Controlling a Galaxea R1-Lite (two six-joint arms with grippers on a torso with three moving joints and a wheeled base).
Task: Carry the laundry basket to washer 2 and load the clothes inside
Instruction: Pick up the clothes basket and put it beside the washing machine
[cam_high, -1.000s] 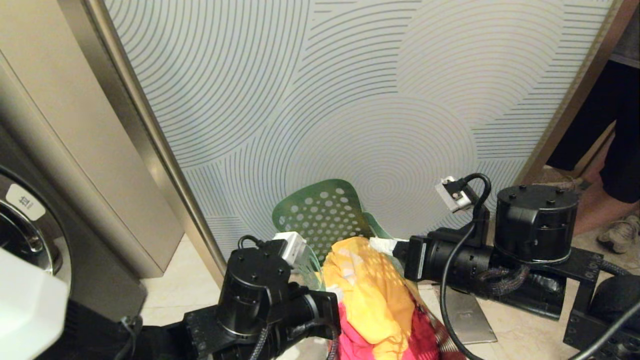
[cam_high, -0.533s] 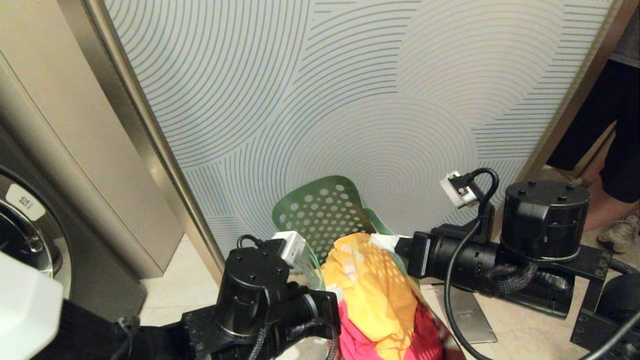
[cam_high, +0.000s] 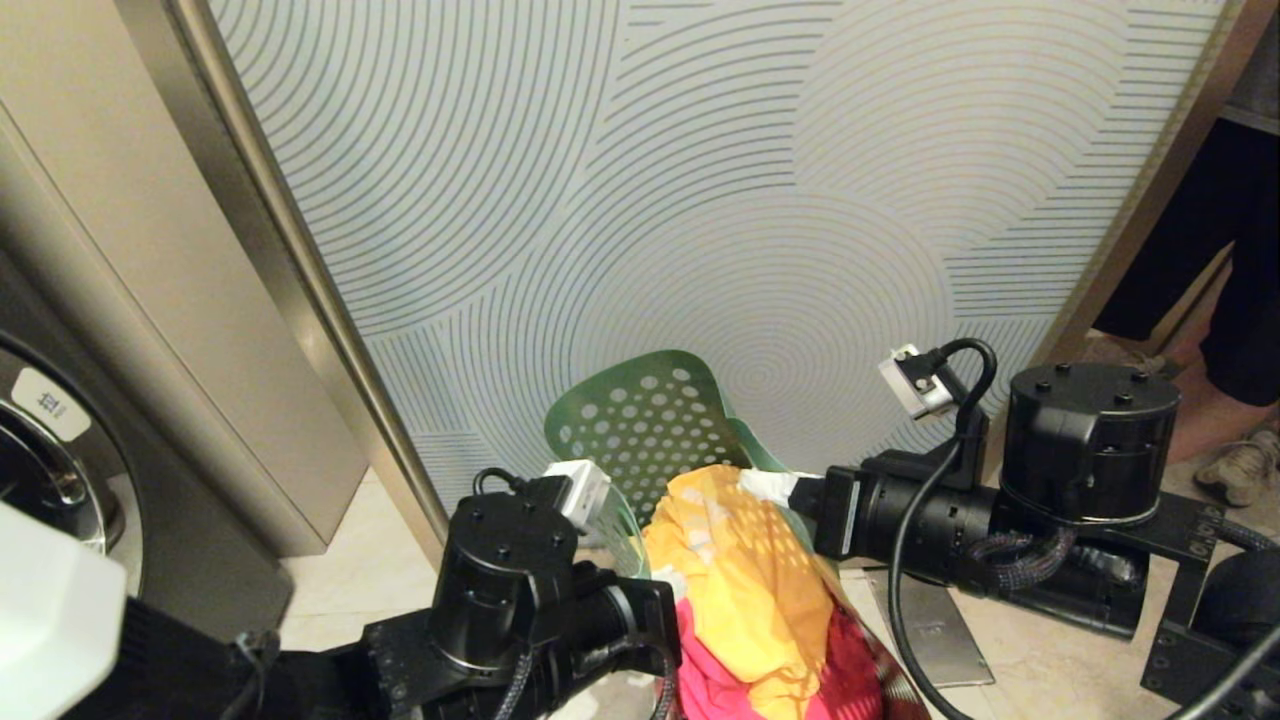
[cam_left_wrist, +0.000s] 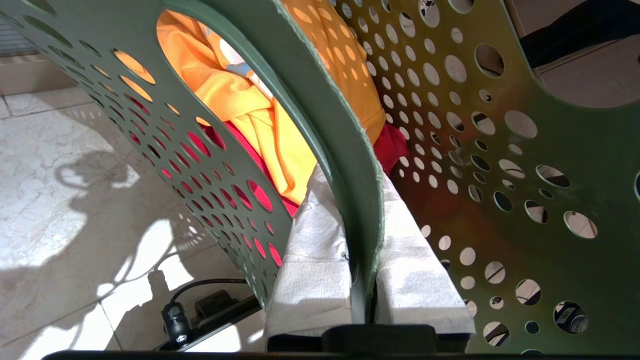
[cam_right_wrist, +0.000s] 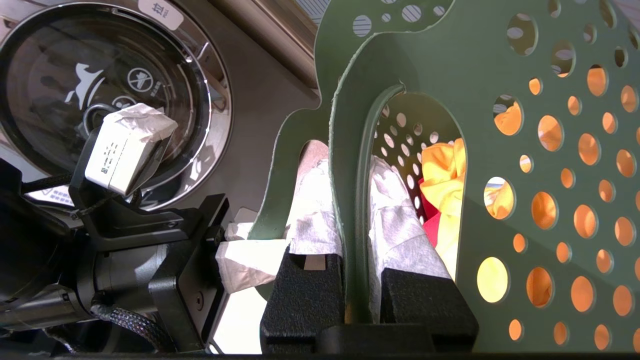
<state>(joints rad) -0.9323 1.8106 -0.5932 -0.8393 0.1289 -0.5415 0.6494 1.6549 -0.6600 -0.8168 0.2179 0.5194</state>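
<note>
The head view is evenly lit with a warm tone, and the patterned wall panel (cam_high: 700, 200) looks sharp. The white casing (cam_high: 50, 620) in the lower left corner is near the lens and out of focus. In the left wrist view, strong light falls on the floor tiles (cam_left_wrist: 65, 200) and makes bright patches with hard, dark shadows. Light passes through the holes of the laundry basket (cam_left_wrist: 500, 150), so the yellow garment (cam_left_wrist: 250, 110) glows. In the right wrist view, the chrome rim of the washer door (cam_right_wrist: 215, 100) shows glare; the glass is dark, maybe reflecting.
</note>
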